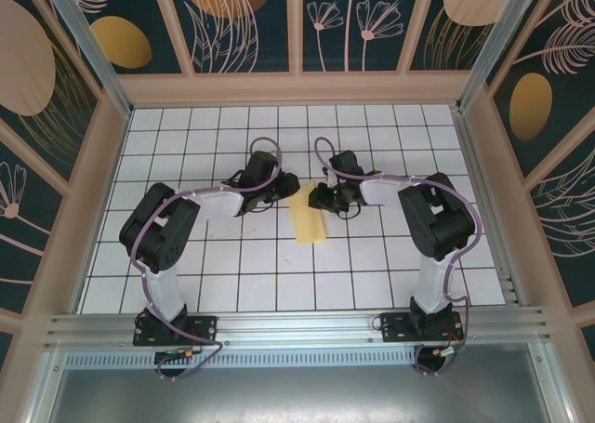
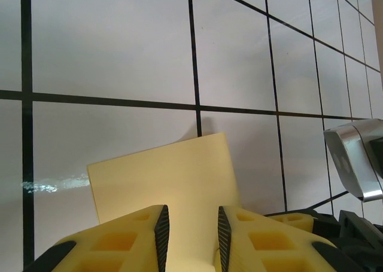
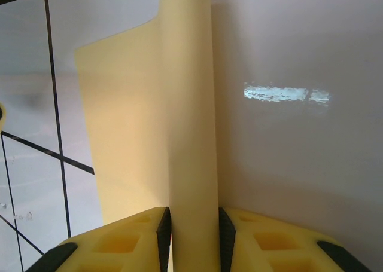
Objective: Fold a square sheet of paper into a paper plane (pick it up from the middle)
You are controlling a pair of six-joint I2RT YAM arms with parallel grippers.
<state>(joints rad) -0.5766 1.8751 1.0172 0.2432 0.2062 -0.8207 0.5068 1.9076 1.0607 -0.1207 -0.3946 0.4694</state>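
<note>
Top external first: the sheet of paper (image 1: 310,223) lies on the white gridded table (image 1: 214,265) between the two arms, folded into a narrow strip. Its long axis runs near-to-far and leans slightly left at the far end. The left claw (image 1: 286,191) and right claw (image 1: 323,198) both crowd that far end, so it's hidden from up here and I honestly can't make out any fingers. Left wrist: the paper (image 2: 167,176) is a pale flat piece sticking out ahead of the left claw (image 2: 191,227) with one corner pointing away, and it carries on down into the gap between the yellow fingers (image 2: 119,242). Those stand a bit apart, but whether they're actually pinching it, can't tell. Its near part is cut off by the frame bottom. Right wrist: the right claw (image 3: 193,224) is clamped on a rolled-over fold of the paper (image 3: 137,116), which fills the space between both pads and runs straight away to the top edge.
</note>
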